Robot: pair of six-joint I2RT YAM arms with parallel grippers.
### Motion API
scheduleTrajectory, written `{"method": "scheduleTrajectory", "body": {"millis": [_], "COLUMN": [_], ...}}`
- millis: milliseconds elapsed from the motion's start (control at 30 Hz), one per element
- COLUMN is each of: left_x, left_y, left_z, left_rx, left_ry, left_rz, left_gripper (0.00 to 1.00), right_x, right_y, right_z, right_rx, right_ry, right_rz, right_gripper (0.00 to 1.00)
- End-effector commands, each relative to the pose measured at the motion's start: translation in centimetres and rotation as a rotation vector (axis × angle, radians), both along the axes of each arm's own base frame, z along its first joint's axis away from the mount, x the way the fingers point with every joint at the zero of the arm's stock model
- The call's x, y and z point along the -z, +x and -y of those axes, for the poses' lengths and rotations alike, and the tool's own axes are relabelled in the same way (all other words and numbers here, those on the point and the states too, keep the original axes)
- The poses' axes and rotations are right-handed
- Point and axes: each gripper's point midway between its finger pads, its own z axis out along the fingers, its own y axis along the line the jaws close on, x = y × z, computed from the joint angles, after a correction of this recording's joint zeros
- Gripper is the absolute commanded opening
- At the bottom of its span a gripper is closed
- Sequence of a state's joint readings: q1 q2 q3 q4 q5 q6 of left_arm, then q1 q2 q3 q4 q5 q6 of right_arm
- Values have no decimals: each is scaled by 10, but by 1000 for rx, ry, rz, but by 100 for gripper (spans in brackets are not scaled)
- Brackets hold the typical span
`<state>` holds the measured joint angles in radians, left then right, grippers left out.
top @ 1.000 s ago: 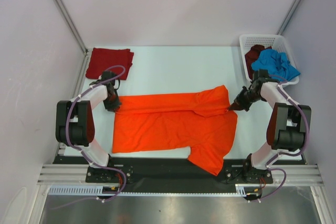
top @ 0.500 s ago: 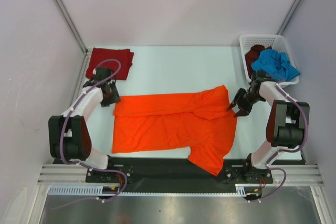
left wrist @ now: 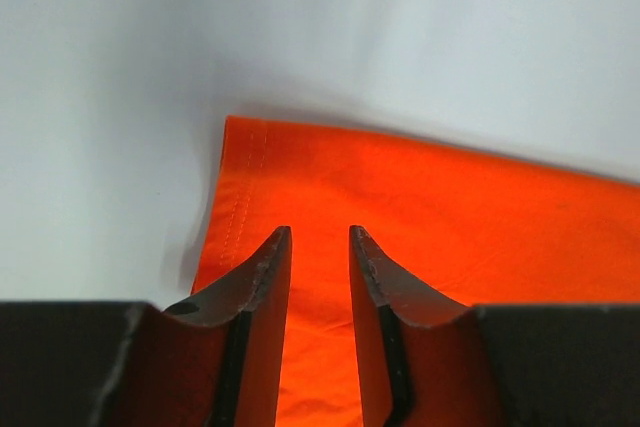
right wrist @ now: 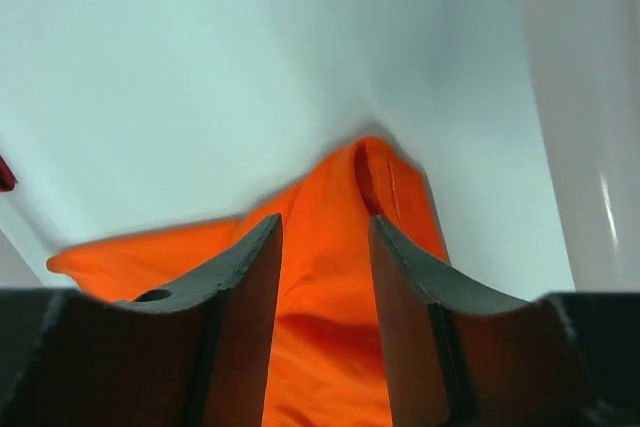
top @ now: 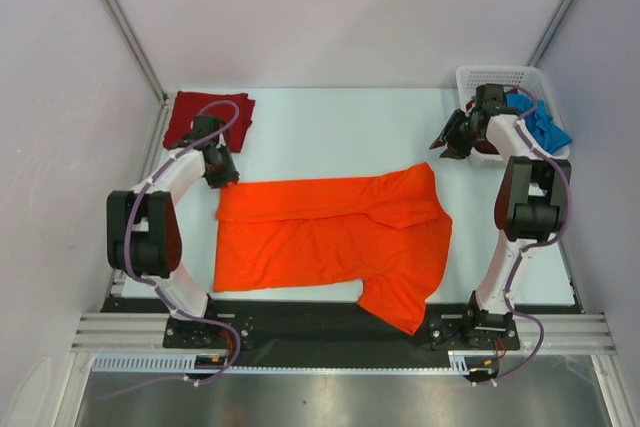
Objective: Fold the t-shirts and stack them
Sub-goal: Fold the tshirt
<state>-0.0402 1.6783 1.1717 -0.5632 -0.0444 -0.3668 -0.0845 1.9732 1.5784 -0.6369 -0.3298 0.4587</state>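
The bright orange t-shirt (top: 330, 237) lies spread across the middle of the table, its far edge folded over toward me. My left gripper (top: 223, 173) hovers at the shirt's far left corner (left wrist: 240, 147), jaws open, nothing between them. My right gripper (top: 446, 143) hangs open above the table, beyond the shirt's far right corner (right wrist: 375, 172) and beside the basket, holding nothing. The dark red t-shirt (top: 207, 118) lies folded at the back left. The blue t-shirt (top: 548, 128) sits crumpled in the basket.
The white lattice basket (top: 500, 77) stands at the back right corner, with my right arm reaching across its front rim. Metal frame posts rise at both back corners. Bare pale tabletop (top: 340, 127) lies behind the orange shirt.
Both grippers opened and let go of the orange shirt's far edge. The right gripper pulled back and away toward the basket. The left one shifted slightly toward the back.
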Motion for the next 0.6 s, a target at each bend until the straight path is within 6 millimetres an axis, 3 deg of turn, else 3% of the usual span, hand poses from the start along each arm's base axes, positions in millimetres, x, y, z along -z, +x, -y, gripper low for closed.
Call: {"method": "scheduleTrajectory", "body": {"millis": [0,333,567], "left_x": [-3,24,35], "left_y": [19,26,25], "left_z": [12,17,18], "left_rx": [15,13,12], "left_ry": [-48,-82,-84], "left_rz": [18,-67,-89], "left_gripper": [33,32,32], "right_x": [2,36,46], "right_y": [21,18,12], "right_z": [-10,-27,-21], "right_rx": [-15,-46,-44], "right_ry": [14,-12,-58], "right_rz": [20,-63,-80], "right_gripper": [45,39,38]}}
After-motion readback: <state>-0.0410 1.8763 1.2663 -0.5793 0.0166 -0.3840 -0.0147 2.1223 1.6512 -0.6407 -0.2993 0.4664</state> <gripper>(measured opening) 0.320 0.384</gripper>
